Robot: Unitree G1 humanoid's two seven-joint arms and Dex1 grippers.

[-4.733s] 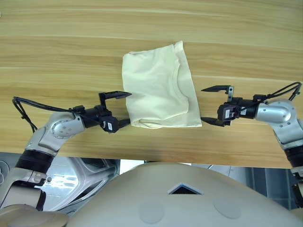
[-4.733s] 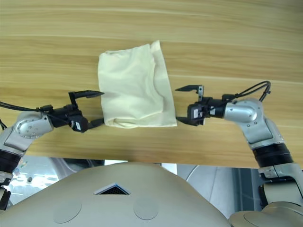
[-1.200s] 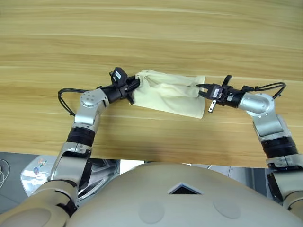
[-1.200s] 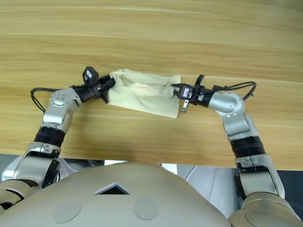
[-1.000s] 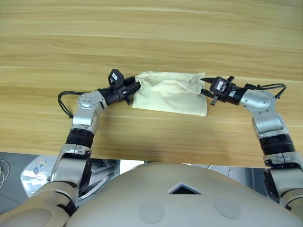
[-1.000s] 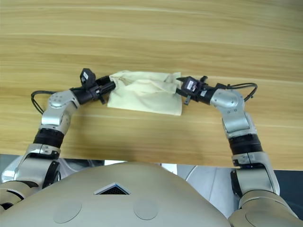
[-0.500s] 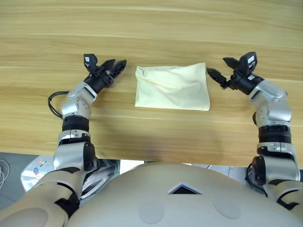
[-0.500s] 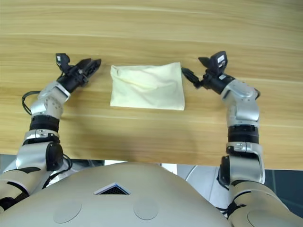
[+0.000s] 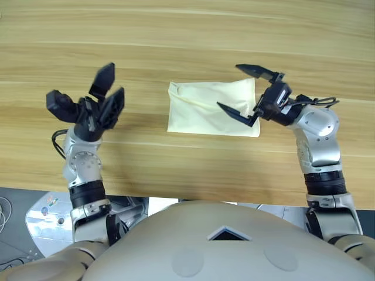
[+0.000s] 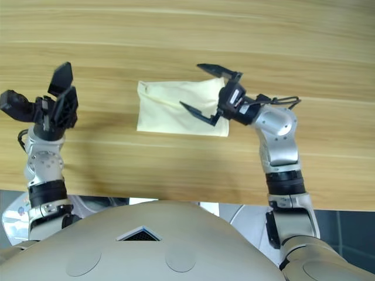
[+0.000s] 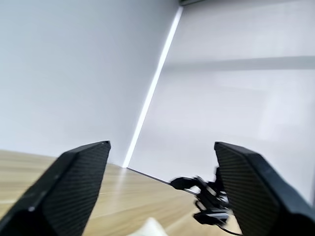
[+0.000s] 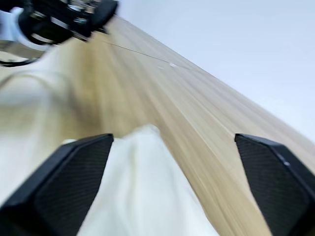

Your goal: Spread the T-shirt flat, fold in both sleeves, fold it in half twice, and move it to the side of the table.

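Observation:
The pale yellow T-shirt lies folded into a small rectangle on the wooden table. My right gripper hovers open over the shirt's right part, with nothing between its fingers. In the right wrist view the shirt lies below the spread fingers. My left gripper is raised off the table well to the left of the shirt, open and empty. In the left wrist view its fingers stand wide apart, and the right gripper appears small in the distance.
Bare wood surrounds the shirt on all sides, with wide room at the back and to both sides. The table's front edge runs close in front of me. A pale wall rises behind the table in the left wrist view.
Both grippers had let go of the folded shirt about three seconds ago. Since then the left arm has lifted and swung away left, and the right gripper has risen over the shirt's right edge.

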